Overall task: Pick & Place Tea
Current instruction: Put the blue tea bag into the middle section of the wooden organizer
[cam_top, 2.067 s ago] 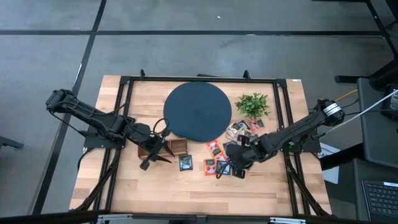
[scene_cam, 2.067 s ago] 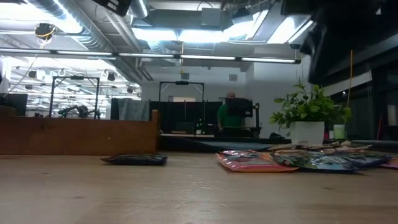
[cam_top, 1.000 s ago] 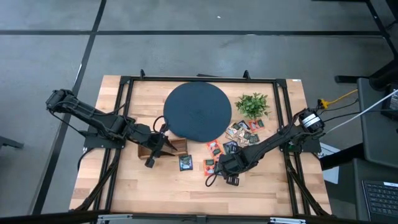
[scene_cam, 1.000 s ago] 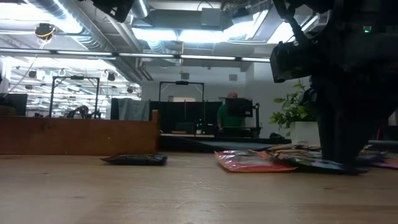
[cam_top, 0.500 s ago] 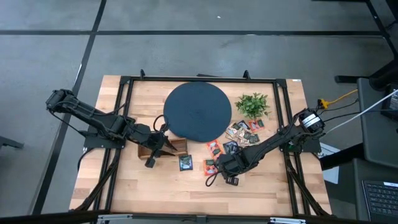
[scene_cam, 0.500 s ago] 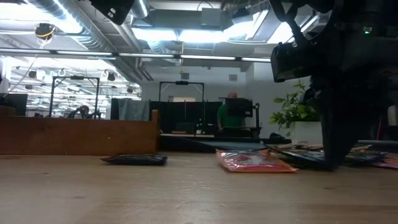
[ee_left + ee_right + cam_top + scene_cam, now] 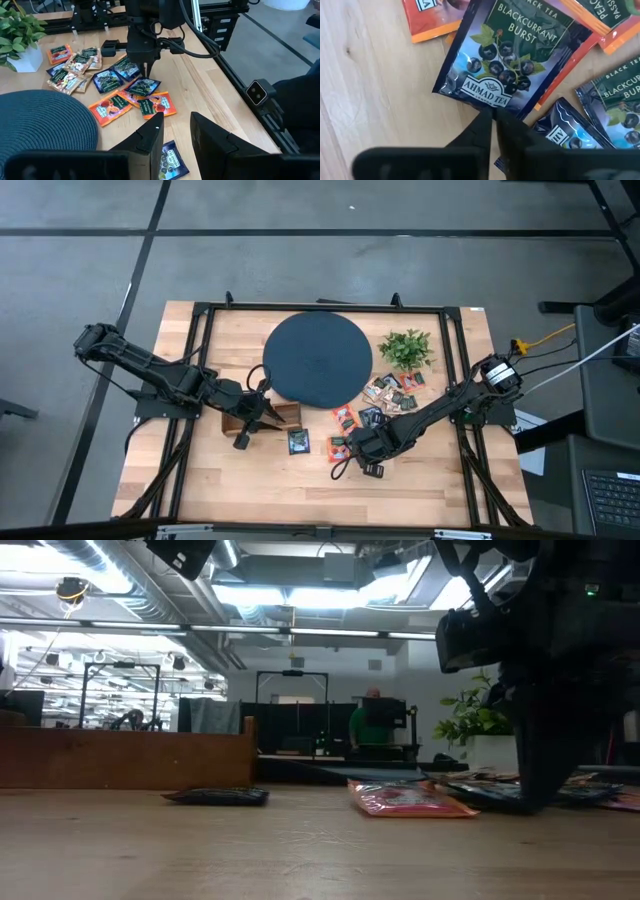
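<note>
The wooden tabletop [image 7: 200,480] carries a round dark disc [image 7: 318,360] near its far middle, with a small green plant [image 7: 406,347] in a white pot just to the right of it. Between plant and near edge, on the right half, lies the scatter of tea sachets [image 7: 385,395], some orange-red, some dark, several overlapping. 1 dark sachet [image 7: 298,441] lies apart from the rest, toward the left of the pile and just beside a small wooden box [image 7: 284,415].

The right gripper [image 7: 357,452] is down at the near-left end of the pile. In its wrist view the 2 dark fingers [image 7: 479,131] are drawn almost together, tips pinching the near edge of a blue Blackcurrant Burst sachet [image 7: 512,50], which overlaps orange-red sachets [image 7: 427,17] and lies flat beside another blue one [image 7: 572,132]. In the low view the arm stands as a dark column in front of the sachets, hiding part of the pile.

The left gripper [image 7: 252,423] hovers by the wooden box at the disc's near-left edge, fingers [image 7: 210,145] spread apart and holding nothing. What lies inside the box cannot be made out.

A person in a green top [image 7: 371,723] stands far back in the room.
</note>
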You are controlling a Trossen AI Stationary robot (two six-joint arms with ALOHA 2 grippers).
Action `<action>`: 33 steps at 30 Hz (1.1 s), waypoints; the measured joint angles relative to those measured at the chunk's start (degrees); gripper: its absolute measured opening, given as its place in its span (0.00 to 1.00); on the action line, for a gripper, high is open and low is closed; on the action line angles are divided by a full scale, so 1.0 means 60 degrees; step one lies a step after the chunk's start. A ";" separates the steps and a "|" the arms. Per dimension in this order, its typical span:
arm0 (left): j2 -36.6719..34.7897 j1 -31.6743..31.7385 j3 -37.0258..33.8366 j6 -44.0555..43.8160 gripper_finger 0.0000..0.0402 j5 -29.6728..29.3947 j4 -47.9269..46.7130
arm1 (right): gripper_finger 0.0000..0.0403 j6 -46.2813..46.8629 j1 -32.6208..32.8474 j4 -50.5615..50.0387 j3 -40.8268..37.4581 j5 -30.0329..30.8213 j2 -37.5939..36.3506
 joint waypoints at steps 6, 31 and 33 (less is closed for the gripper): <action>0.0000 0.0000 0.0000 0.0000 0.22 -0.0004 0.0000 | 0.26 0.0024 0.0000 0.0031 -0.0007 -0.0044 0.0011; 0.0000 0.0003 0.0000 0.0004 0.22 -0.0004 0.0007 | 0.44 0.0465 0.0127 0.0425 -0.0011 0.0390 0.0025; 0.0000 0.0004 0.0000 0.0004 0.22 -0.0002 0.0007 | 0.44 0.0439 0.0143 0.0373 0.0096 0.0361 0.0025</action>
